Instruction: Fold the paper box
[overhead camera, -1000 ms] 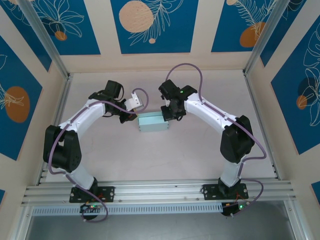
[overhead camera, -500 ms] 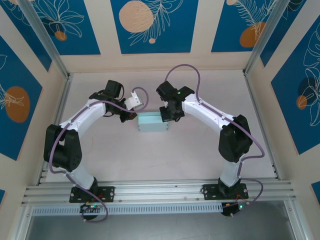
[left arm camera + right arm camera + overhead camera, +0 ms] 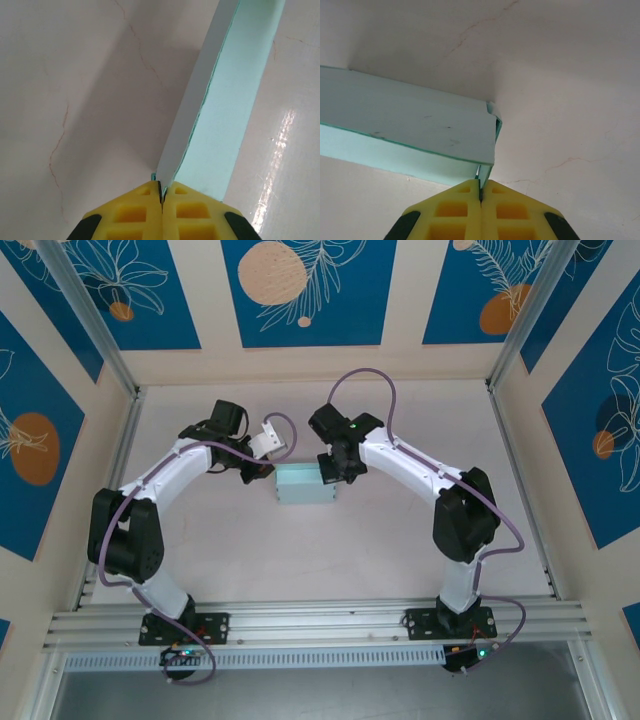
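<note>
While the paper box [image 3: 306,485] sits mid-frame on the desk [image 3: 400,540] | left fingers [image 3: 147,202] clenched on its wall edge | right fingers [image 3: 467,200] clenched on its end flap | next: tuck slowly, without crushing card.

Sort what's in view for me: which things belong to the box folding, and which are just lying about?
In the job:
- paper box, pale mint, lying on the table
- left gripper, pinched shut on a card edge of the box
- right gripper, pinched shut on its end flap

Just there:
- blue patterned wall panels
- aluminium rail by the arm bases
</note>
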You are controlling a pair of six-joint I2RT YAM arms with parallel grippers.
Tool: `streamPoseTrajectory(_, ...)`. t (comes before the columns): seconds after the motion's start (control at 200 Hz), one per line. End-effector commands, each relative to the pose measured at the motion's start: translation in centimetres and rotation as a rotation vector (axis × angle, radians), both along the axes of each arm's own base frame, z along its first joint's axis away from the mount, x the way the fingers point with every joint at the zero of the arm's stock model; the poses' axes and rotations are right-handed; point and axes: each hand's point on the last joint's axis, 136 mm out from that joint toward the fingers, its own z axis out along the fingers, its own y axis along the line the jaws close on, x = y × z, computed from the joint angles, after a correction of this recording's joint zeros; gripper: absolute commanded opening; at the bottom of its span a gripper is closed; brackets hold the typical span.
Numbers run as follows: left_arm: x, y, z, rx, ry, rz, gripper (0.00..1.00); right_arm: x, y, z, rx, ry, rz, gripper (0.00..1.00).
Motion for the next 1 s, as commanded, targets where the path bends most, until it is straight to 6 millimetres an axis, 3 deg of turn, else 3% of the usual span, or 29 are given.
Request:
streamPoseTrajectory(0.0,-0.3,-0.7,-0.2,-0.031,0.045,0.038,0.18,-1.1,0.5,-1.7,-0.024,0.044,0.01,0.0)
streamPoseTrajectory(0.255,0.0,-0.4,0.6,-0.072,0.07,0.186,0.24,-1.0,1.2,-0.9,-0.035,0.007,0.04,0.0)
streamPoseTrajectory(0.37,-0.1,0.3,1.3,-0.059,0.079,0.257,0.41,-1.0,1.0,-0.8,-0.042,0.001,0.038,0.0)
streamPoseTrajectory(0.505,-0.8,1.2,1.9,-0.035,0.083,0.303,0.51,-1.0,1.0,-0.7,-0.043,-0.001,0.036,0.0)
streamPoseTrajectory(0.695,-1.8,2.3,2.4,0.025,0.082,0.306,0.42,-1.0,1.1,-0.6,-0.042,-0.001,0.042,0.0)
streamPoseTrajectory(0.85,-2.5,2.7,2.0,0.076,0.084,0.259,0.42,-1.0,1.1,-0.6,-0.041,-0.001,0.041,0.0)
streamPoseTrajectory(0.995,-1.8,3.0,1.7,0.107,0.05,0.241,0.42,-1.0,1.2,-0.5,-0.038,-0.002,0.045,0.0)
